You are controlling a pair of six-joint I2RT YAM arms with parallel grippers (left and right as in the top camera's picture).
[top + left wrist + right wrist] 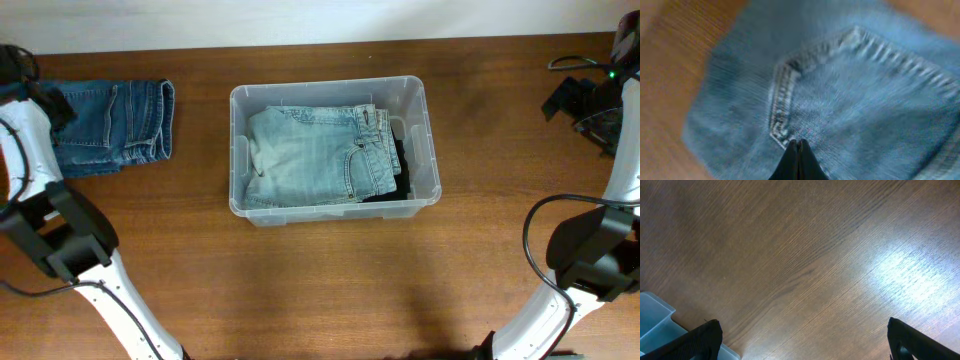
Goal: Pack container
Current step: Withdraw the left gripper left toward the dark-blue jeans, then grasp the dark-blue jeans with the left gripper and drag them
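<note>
The clear plastic container (432,150) stands mid-table with light-blue folded jeans (315,152) inside and a dark garment (402,178) under their right edge. A second, darker pair of folded jeans (115,125) lies on the table at the far left. My left gripper (799,143) is above these jeans (855,100), shut and empty, its tips together over the denim at a back pocket's corner; that view is blurred. My right gripper (802,325) hangs wide open over bare wood at the far right, holding nothing, and a corner of the container (655,317) shows at its lower left.
The wooden table (330,290) extends in front of the container. Both arm bases stand at the front corners: left (60,240), right (590,250). A black cable (570,62) lies at the back right.
</note>
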